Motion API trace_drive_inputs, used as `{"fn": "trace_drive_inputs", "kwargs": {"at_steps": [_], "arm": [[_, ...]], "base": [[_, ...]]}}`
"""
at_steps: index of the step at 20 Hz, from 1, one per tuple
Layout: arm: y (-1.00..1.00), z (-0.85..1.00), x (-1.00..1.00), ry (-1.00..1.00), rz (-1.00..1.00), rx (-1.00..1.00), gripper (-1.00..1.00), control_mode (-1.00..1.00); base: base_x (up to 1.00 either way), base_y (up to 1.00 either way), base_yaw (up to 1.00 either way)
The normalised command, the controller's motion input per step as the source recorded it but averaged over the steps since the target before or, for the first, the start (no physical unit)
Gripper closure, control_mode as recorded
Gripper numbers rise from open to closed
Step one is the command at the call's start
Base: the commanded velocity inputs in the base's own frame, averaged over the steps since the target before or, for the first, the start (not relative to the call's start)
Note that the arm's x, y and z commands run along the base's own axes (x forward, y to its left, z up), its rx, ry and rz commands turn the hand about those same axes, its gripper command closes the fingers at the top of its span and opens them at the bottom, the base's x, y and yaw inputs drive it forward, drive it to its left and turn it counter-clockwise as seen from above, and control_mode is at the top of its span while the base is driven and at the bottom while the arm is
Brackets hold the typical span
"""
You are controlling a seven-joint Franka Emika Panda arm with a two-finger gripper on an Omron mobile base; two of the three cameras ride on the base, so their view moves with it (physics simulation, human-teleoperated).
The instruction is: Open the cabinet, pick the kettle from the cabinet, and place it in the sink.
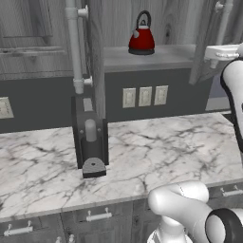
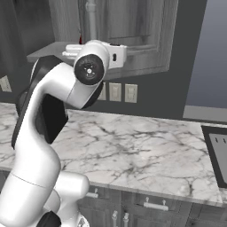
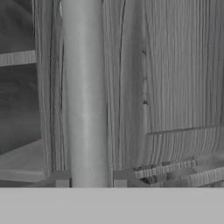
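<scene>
- Nearest the base runs the white marble table (image 1: 156, 152), with short-handled drawers along its front edge; its top is bare between the base and the wall.
- On the table by the left door stands a dark upright appliance (image 1: 90, 137); it sits well left of the kettle's way down.
- In the hand view a long vertical silver bar handle (image 3: 85, 96) rises between the pincer's 2 dark finger tips (image 3: 62, 181); whether they are clamped on it or only straddle it, I cannot tell.
- The dark grey wood-grain cabinet (image 1: 97, 57) already stands with both doors swung outward, the right door (image 1: 204, 42) beside the white arm.
- The small red dome-shaped kettle (image 1: 142, 35) stands upright on the cabinet shelf, apart from both doors.
- It likely handles as a light, rigid thing with a smooth, slippery dome. The black arched handle (image 1: 144, 17) looks the better hold, taken across its top.
- The open door edges flank the reach, so a straight approach between them seems safest.
- 3 pale wall outlets (image 1: 144, 96) sit below the shelf.
</scene>
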Motion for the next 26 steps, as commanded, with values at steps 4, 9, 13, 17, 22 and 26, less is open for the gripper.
{"fn": "trace_drive_inputs", "kwargs": {"at_steps": [4,9,13,17,22,26], "arm": [[-0.52,0.12,-0.34,0.12,0.00,0.03,1.00,-1.00],[-0.53,0.07,-0.31,0.12,0.00,0.06,1.00,-1.00],[-0.54,0.03,-0.31,0.05,0.01,0.10,1.00,-1.00],[-0.58,0.02,-0.33,0.00,0.02,0.12,1.00,-1.00],[-0.60,0.02,-0.31,0.00,0.03,0.14,1.00,-1.00],[-0.50,0.01,-0.24,0.01,0.01,0.09,1.00,-1.00]], "base": [[0.00,0.00,0.00],[0.00,0.00,0.00],[0.00,0.00,0.00],[0.00,0.00,0.00],[0.00,0.00,0.00],[0.00,0.00,0.00]]}}
